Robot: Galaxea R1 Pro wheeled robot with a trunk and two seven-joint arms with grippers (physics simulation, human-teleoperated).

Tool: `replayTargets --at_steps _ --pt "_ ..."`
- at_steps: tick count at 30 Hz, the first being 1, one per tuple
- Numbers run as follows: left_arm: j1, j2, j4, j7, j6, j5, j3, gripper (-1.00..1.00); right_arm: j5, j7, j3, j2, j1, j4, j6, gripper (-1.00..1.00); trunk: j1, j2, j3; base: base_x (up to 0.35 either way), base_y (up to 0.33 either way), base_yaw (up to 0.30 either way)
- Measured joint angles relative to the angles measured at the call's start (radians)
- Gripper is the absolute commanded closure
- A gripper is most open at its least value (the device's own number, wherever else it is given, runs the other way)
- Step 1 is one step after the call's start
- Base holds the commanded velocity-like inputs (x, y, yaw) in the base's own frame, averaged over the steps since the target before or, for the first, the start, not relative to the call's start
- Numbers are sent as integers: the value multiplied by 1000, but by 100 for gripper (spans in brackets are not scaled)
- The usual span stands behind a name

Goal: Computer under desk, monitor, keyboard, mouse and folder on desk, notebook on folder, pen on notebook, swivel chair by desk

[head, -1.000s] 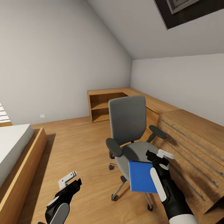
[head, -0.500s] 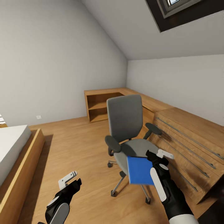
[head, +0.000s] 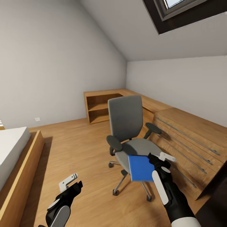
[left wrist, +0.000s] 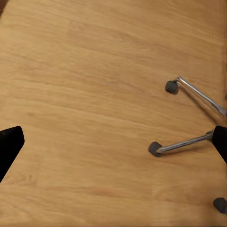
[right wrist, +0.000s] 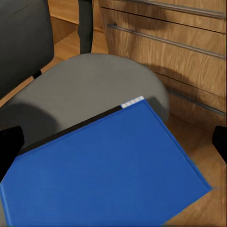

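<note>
A bedroom with a wood floor. Lower right of centre in the head view, the right claw (head: pixel 156 161) is open above the bright-blue folder (head: pixel 140 168), which rests on the grey swivel chair (head: pixel 127 126) seat, jutting over its front edge. Over the past second the whole view has drifted, the chair sliding slightly left and up in frame while the folder stays on its seat, so the robot itself seems to be moving. At lower left, the left claw (head: pixel 72 183) hangs spread and empty over the floor.
</note>
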State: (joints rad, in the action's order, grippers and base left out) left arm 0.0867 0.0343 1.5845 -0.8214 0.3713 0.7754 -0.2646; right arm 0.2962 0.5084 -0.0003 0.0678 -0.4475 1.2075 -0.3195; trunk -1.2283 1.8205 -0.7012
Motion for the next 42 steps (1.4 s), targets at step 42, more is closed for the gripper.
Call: replayTargets --at_steps 42 --pt "0 -4 11 -6 2 7 89 -100 440 -318 -114 -135 -3 -213 -75 -100 -77 140 -57 0 0 -138"
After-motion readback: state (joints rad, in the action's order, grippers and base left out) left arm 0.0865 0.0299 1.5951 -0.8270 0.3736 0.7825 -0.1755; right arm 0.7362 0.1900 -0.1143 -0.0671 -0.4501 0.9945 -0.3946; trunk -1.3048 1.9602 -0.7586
